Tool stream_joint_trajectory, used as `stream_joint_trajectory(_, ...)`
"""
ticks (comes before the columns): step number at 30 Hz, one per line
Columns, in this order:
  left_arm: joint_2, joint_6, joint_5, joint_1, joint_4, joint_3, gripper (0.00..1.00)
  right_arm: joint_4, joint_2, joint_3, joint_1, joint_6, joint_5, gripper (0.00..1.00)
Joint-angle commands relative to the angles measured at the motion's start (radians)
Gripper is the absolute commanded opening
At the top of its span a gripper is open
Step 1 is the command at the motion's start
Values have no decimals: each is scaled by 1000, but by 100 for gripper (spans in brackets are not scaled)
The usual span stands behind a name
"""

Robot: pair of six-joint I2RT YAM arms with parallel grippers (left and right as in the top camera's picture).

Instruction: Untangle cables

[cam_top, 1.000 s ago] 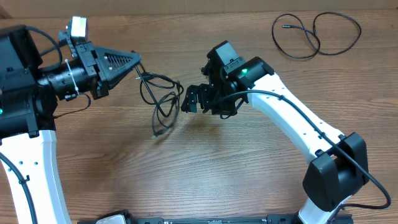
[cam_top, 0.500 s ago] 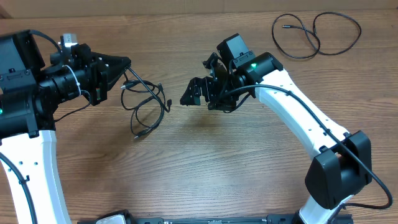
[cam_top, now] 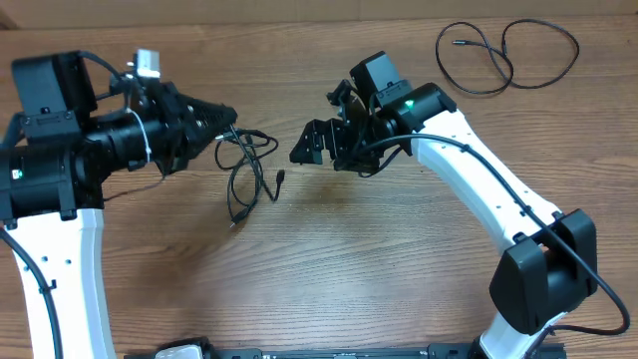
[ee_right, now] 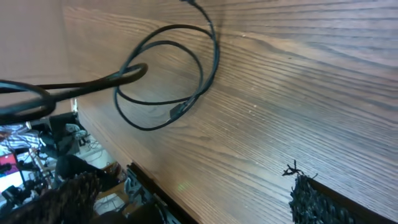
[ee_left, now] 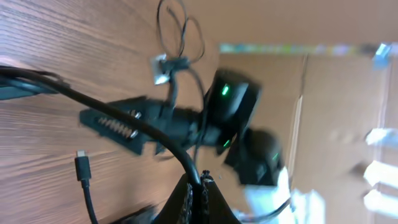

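The left hand [cam_top: 229,120] was closed tight on one strand of the tangled cables [cam_top: 249,165], pinching it near the top of the bundle. It sat toward the left side of the desk [cam_top: 349,269], about midway between the front and far edges. From that grip the thin black cords hung in a few overlapping loops above the wood. One small plug [cam_top: 282,179] hung at the right of the loops and another end trailed toward the front edge.

In the left wrist view the fingertips [ee_left: 196,186] met around a black cord. A small plug [ee_left: 81,167] hung in the air nearby, and the other arm's hand was blurred beyond it.

The right hand [cam_top: 302,148] hovered just to the right of the bundle, its jaws spread wide and holding nothing, apart from the cords. In its own wrist view the two fingers [ee_right: 311,199] stood far apart at the bottom corners of the picture. A double loop of cord hung above the wood beyond them.

A separate cable [cam_top: 506,58] lay in loose loops near the far right corner of the desk, well apart from both hands.
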Motion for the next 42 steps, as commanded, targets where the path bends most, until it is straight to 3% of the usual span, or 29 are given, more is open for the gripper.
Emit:
stream_joint_trajectory(1, -19, 292, 18, -21, -37, 19, 4, 0, -12, -2, -9, -26, -13, 100)
stream_joint_trajectory(6, -19, 393, -63, -69, -84, 19, 4, 0, -12, -2, 0, -203, -157, 100)
stream_joint_trajectory(12, -19, 446, -89, -141, -92, 19, 4, 3, -12, -2, 0, -198, -156, 99)
stream_joint_trajectory(19, -19, 472, -135, -215, -95, 19, 4, 6, -12, -2, 1, -198, -156, 89)
stream_joint_trajectory(28, -14, 284, -366, -216, -119, 19, 4, 10, -12, -2, 1, -198, -156, 69)
stream_joint_trajectory(37, 16, 251, -372, -219, -166, 15, 4, 43, -12, -2, 40, -199, -155, 44)
stream_joint_trajectory(42, 27, 255, -356, -245, -207, 13, 4, 80, -12, -2, 45, -198, -130, 41)
